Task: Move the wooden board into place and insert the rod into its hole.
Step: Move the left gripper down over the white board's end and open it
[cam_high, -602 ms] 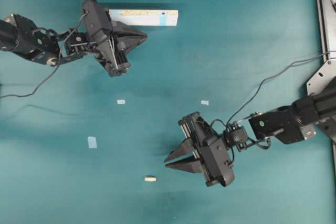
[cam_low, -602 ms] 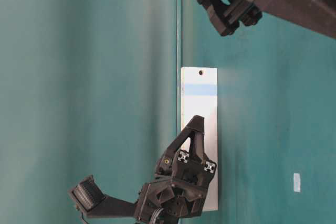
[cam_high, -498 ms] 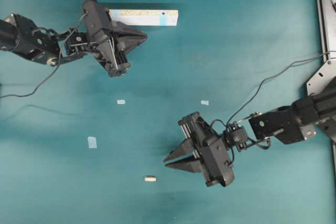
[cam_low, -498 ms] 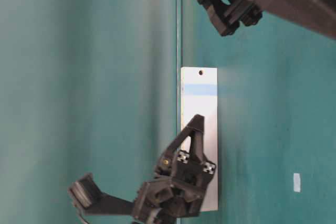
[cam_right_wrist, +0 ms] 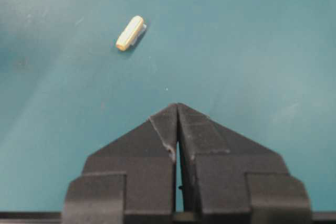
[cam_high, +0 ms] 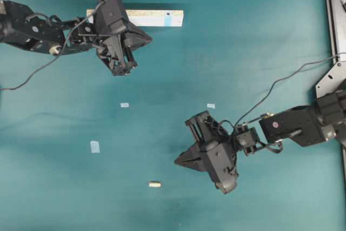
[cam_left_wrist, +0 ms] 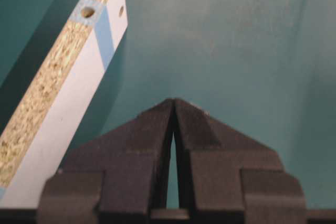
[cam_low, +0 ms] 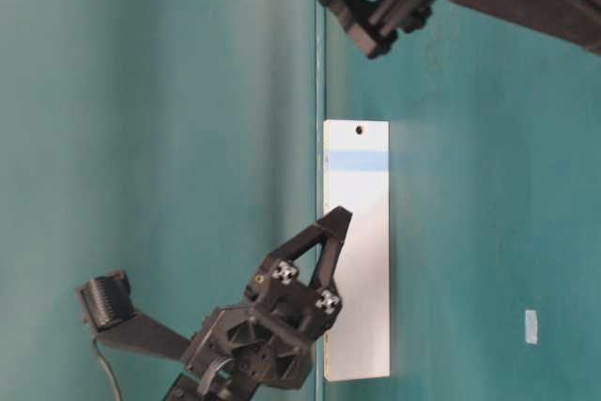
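Observation:
The wooden board (cam_high: pixel 157 18) lies along the far side of the teal table, with a blue band and a dark hole near its right end. It also shows in the table-level view (cam_low: pixel 362 232) and the left wrist view (cam_left_wrist: pixel 63 93). My left gripper (cam_high: pixel 150 39) is shut and empty, its tips just in front of the board's near edge, its body over the board's left part. The rod (cam_high: pixel 154 184) lies flat near the front, also in the right wrist view (cam_right_wrist: pixel 130 33). My right gripper (cam_high: pixel 175 162) is shut and empty, above and to the right of the rod.
Three pale-blue tape squares lie on the cloth: one (cam_high: pixel 125 105), one (cam_high: pixel 211 105), one (cam_high: pixel 95 146). A grey metal frame (cam_high: pixel 331 79) runs down the right edge, with cables trailing from both arms.
My right gripper's jaws have closed from open to shut. My left arm has moved up and right, closer to the board, still shut. Board and rod have not moved.

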`<action>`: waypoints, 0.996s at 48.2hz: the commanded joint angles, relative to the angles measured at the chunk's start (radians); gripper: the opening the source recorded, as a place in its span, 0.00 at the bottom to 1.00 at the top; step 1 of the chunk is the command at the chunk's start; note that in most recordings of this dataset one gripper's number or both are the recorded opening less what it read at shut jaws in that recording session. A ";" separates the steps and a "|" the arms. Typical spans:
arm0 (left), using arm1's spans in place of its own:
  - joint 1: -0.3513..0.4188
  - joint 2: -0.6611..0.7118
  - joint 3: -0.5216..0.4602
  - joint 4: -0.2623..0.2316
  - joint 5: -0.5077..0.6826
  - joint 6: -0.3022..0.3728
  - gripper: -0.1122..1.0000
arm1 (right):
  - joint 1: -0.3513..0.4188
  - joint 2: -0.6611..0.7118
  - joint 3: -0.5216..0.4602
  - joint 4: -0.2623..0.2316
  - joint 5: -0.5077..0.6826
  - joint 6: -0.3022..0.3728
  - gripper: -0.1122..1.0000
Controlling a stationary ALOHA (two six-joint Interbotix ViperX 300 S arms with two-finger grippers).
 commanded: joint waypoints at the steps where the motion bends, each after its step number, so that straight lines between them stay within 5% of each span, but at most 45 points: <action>1: 0.008 -0.052 -0.015 0.005 0.034 -0.006 0.11 | -0.002 -0.048 -0.015 -0.002 0.012 0.002 0.09; 9: 0.009 -0.106 0.008 0.009 0.077 0.015 0.46 | -0.003 -0.080 -0.015 -0.002 0.032 0.000 0.12; 18: 0.015 -0.189 0.041 0.011 0.083 0.163 0.85 | -0.012 -0.196 -0.021 -0.002 0.135 0.002 0.50; 21: 0.025 -0.216 0.057 0.011 0.084 0.244 0.87 | -0.015 -0.247 -0.026 -0.002 0.186 0.002 0.64; 28: 0.071 -0.233 0.078 0.011 0.084 0.351 0.89 | -0.031 -0.354 -0.041 -0.002 0.314 0.005 0.66; 41: 0.173 -0.167 0.063 0.009 0.083 0.367 0.90 | -0.058 -0.448 -0.080 0.000 0.449 0.025 0.82; 48: 0.183 -0.106 0.038 0.011 0.078 0.367 0.90 | -0.058 -0.472 -0.106 0.000 0.460 0.026 0.83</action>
